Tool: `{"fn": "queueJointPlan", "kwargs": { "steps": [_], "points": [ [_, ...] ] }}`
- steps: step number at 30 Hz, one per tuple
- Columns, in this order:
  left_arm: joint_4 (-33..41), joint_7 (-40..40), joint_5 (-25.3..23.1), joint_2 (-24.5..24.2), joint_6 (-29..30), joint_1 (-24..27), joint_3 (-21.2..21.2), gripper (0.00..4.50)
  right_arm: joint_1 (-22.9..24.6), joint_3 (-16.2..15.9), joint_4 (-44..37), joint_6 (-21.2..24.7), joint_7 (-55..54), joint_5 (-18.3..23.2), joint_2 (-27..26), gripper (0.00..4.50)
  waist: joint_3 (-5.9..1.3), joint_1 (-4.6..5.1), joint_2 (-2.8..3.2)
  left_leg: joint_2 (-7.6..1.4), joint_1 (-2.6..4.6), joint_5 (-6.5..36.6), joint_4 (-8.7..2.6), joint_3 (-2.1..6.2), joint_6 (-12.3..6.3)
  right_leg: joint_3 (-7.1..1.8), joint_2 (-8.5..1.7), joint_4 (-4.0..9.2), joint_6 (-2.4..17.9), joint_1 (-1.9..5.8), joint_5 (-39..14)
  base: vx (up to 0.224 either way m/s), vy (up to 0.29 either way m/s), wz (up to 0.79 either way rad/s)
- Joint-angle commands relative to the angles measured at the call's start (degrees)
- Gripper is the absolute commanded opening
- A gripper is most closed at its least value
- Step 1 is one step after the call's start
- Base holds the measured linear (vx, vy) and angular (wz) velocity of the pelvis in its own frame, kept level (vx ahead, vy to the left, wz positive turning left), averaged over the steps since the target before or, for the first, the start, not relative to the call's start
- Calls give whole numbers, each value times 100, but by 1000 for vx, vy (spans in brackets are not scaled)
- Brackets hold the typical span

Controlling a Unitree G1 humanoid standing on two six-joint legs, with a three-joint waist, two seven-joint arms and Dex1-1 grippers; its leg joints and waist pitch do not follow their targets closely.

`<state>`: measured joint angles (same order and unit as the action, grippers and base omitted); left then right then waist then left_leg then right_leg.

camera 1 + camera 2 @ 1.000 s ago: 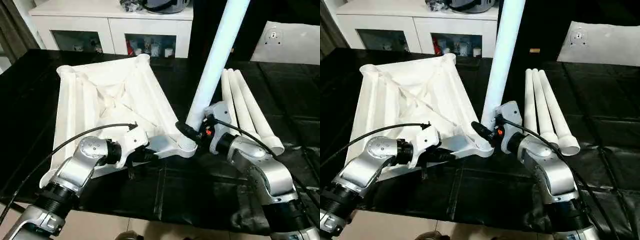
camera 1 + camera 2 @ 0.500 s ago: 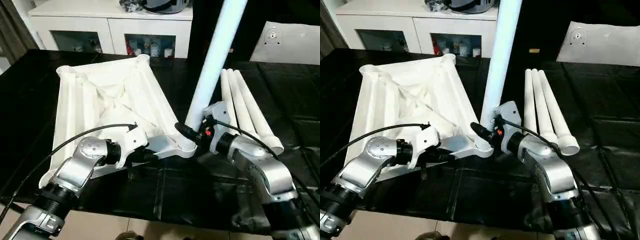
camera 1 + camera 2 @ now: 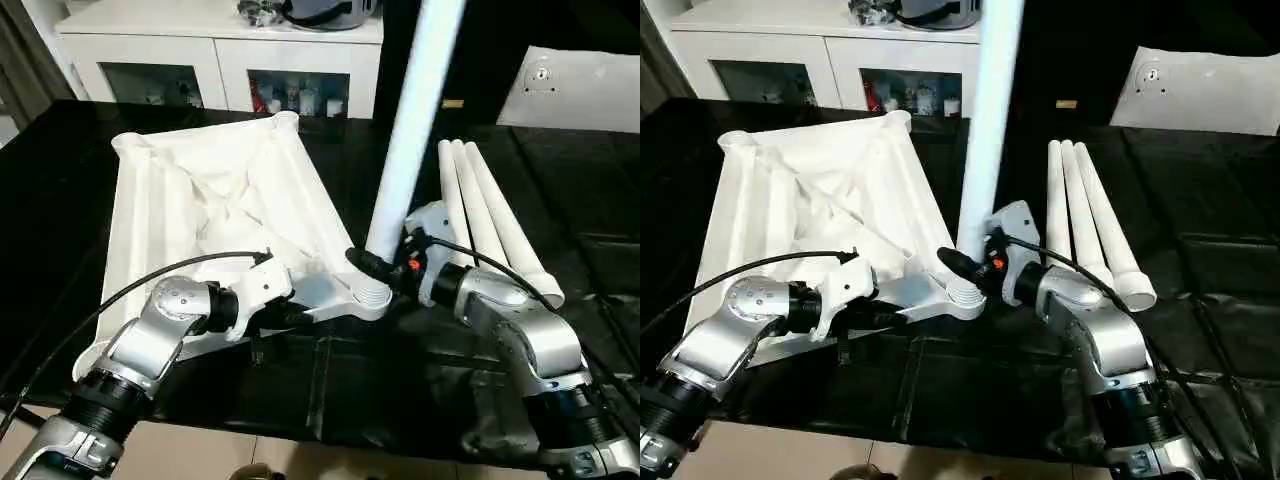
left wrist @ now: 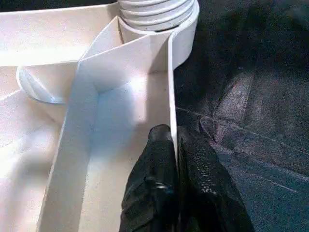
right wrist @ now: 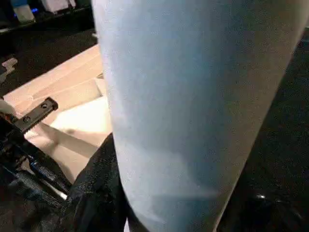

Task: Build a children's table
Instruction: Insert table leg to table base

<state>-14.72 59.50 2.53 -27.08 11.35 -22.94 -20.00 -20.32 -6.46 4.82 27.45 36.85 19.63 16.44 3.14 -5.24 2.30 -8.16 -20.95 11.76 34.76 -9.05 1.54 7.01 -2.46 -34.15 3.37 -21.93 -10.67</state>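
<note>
The white tabletop (image 3: pixel 200 200) lies upside down on the black work table, ribbed underside up. My left gripper (image 4: pixel 175 140) is shut on the thin rim wall of the tabletop, just short of the near right corner socket (image 3: pixel 368 292). A long white leg (image 3: pixel 405 140) stands almost upright with its threaded end in that socket. My right gripper (image 3: pixel 385 268) is shut on the leg just above the socket, and one black finger (image 5: pixel 96 183) presses its side. Three more legs (image 3: pixel 490 215) lie side by side to the right.
A white glass-door cabinet (image 3: pixel 220 60) stands behind the black work table (image 3: pixel 400 390). A white panel (image 3: pixel 580 90) lies at the back right. The table's front edge runs just below both forearms. Black cables loop along each arm.
The held leg has tipped from leaning right to nearly upright, its top moving left. My right wrist followed it. The left gripper and tabletop have stayed put.
</note>
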Motion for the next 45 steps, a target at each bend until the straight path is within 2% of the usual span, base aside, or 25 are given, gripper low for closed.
{"fn": "queueJointPlan", "kwargs": {
  "steps": [1, 5, 6, 8, 9, 10, 11, 12, 13, 15, 16, 18, 22, 23, 24, 26, 27, 28, 30, 31, 35, 37, 40, 43, 45],
  "points": [
    [269, -64, 179, 73, -143, -45, 224, 0, 227, -12, 345, 127, -50, -104, -8, 190, -415, -21, -3, -586, 32, 443, -361, 207, -382, -486, -795, 414, 635, 336, -1113, 0, 0, 0],
    [249, -165, 214, 115, -110, -32, 321, 0, 393, 112, 384, -4, -92, -47, -72, 190, -407, -29, -15, -571, 29, 502, -360, 198, -383, -483, -799, 436, 623, 340, -1242, 0, 0, 0],
    [219, -213, 220, 132, -96, -38, 359, 0, 555, 253, 442, -286, -152, -20, -170, 190, -413, -40, -3, -576, 30, 501, -360, 199, -381, -484, -804, 445, 592, 336, -1290, 0, 0, 0],
    [190, -276, 241, 164, -68, -48, 405, 0, 675, 328, 454, -428, -170, 8, -230, 190, -418, -46, 22, -593, 35, 499, -373, 210, -385, -477, -793, 439, 593, 326, -1224, 0, 0, 0],
    [140, -335, 259, 198, -56, -73, 451, 0, 815, 394, 454, -557, -200, 36, -294, 190, -418, -42, 8, -592, 36, 504, -369, 208, -391, -481, -790, 433, 600, 322, -1186, 0, 0, 0],
    [140, -335, 259, 198, -56, -73, 451, 0, 815, 394, 454, -557, -200, 36, -294, 190, -415, -50, 38, -589, 34, 547, -369, 206, -397, -481, -803, 449, 610, 322, -1202, 0, 0, 0],
    [125, -340, 258, 202, -64, -81, 454, 0, 845, 409, 454, -572, -212, 46, -309, 189, -415, -50, 27, -584, 32, 558, -370, 207, -394, -478, -801, 443, 610, 331, -1220, 0, 0, 0],
    [69, -392, 255, 233, -66, -115, 473, 0, 957, 414, 468, -771, -268, 5, -332, 189, -408, -58, 36, -578, 28, 571, -376, 210, -395, -473, -790, 450, 588, 327, -1291, 0, 0, 0],
    [44, -408, 279, 260, -57, -135, 494, 0, 1027, 422, 470, -865, -298, -6, -360, 189, -394, -62, 88, -573, 36, 696, -377, 211, -367, -468, -800, 484, 549, 312, -1500, 0, 0, 0],
    [7, -426, 301, 291, -46, -167, 505, 0, 1149, 414, 453, -1024, -324, -63, -401, 189, -399, -56, 59, -562, 44, 754, -382, 204, -350, -467, -794, 516, 494, 320, -1620, 0, 0, 0],
    [-21, -427, 283, 297, -53, -192, 485, 0, 1251, 372, 405, -1139, -312, -119, -408, 189, -399, -62, 113, -564, 51, 798, -383, 213, -343, -465, -789, 515, 475, 307, -1693, 0, 0, 0],
    [-50, -432, 252, 297, -75, -210, 463, 0, 1335, 294, 320, -1226, -297, -199, -376, 189, -401, -55, 93, -572, 54, 836, -393, 216, -349, -468, -787, 522, 454, 309, -1705, 0, 0, 0],
    [-74, -396, 175, 280, -97, -244, 428, 0, 1443, -35, 232, -1471, -230, -613, -156, 189, -412, -56, 105, -567, 43, 843, -395, 219, -350, -460, -778, 517, 429, 304, -1721, 0, 0, 0],
    [-74, -396, 175, 280, -97, -244, 428, 0, 1443, -35, 232, -1471, -230, -613, -156, 189, -409, -54, 102, -568, 37, 829, -397, 219, -352, -458, -774, 514, 418, 309, -1696, 0, 0, 0],
    [-103, -366, 114, 258, -130, -269, 402, 0, 1405, -272, 261, -1567, -153, -863, 10, 189, -415, -56, 103, -561, 34, 793, -389, 215, -375, -459, -772, 503, 429, 306, -1633, 0, 0, 0],
    [-148, -334, 38, 236, -184, -294, 375, 0, 1333, -399, 320, -1617, -74, -966, 82, 189, -414, -54, 75, -559, 35, 791, -390, 208, -403, -463, -778, 511, 428, 309, -1638, 0, 0, 0],
    [-172, -309, -3, 213, -213, -311, 349, 0, 1265, -434, 364, -1621, -26, -975, 93, 189, -412, -58, 83, -546, 33, 786, -383, 207, -417, -460, -770, 510, 423, 312, -1681, 0, 0, 0],
    [-189, -261, -48, 176, -248, -334, 308, 0, 1150, -465, 433, -1586, 80, -944, 91, 189, -400, -48, 37, -536, 29, 823, -387, 200, -442, -453, -762, 537, 388, 309, -1824, 0, 0, 0],
    [-197, -213, -68, 150, -271, -352, 280, 0, 1064, -481, 488, -1550, 168, -912, 83, 189, -391, -54, 71, -537, 37, 874, -384, 200, -435, -454, -778, 563, 339, 302, -2034, 0, 0, 0],
    [-198, -142, -84, 118, -298, -370, 244, 0, 974, -501, 551, -1511, 258, -873, 75, 189, -394, -46, 65, -541, 45, 909, -387, 207, -422, -448, -769, 570, 315, 298, -2094, 0, 0, 0],
    [-252, 19, -108, 81, -349, -455, 162, 0, 796, -679, 679, -1446, 606, -843, 134, 189, -407, -31, 71, -553, 43, 887, -391, 217, -435, -453, -771, 543, 346, 306, -1948, 0, 0, 0],
    [-326, 308, -145, 18, -473, -543, 13, 0, 710, -870, 713, -1369, 1043, -706, 194, 189, -410, -20, 63, -556, 30, 851, -385, 218, -473, -459, -775, 524, 403, 314, -1809, 0, 0, 0],
    [-446, 462, -190, 10, -561, -670, -50, 0, 704, -1022, 704, -1281, 1455, -634, 256, 189, -373, -43, 51, -555, 37, 796, -388, 201, -555, -462, -768, 533, 413, 287, -1768, 0, 0, 0],
    [-571, 590, -216, -10, -615, -771, -100, 0, 743, -1178, 598, -1192, 1763, -591, 338, 189, -356, -59, 49, -581, 52, 876, -404, 211, -535, -465, -771, 534, 422, 277, -1781, 0, 0, 0],
    [-728, 640, -325, -80, -712, -852, -169, 0, 811, -1295, 463, -1145, 1939, -566, 401, 189, -317, -66, 46, -596, 54, 1031, -435, 226, -493, -470, -790, 533, 427, 270, -1847, 0, 0, 0]
  ]
}}
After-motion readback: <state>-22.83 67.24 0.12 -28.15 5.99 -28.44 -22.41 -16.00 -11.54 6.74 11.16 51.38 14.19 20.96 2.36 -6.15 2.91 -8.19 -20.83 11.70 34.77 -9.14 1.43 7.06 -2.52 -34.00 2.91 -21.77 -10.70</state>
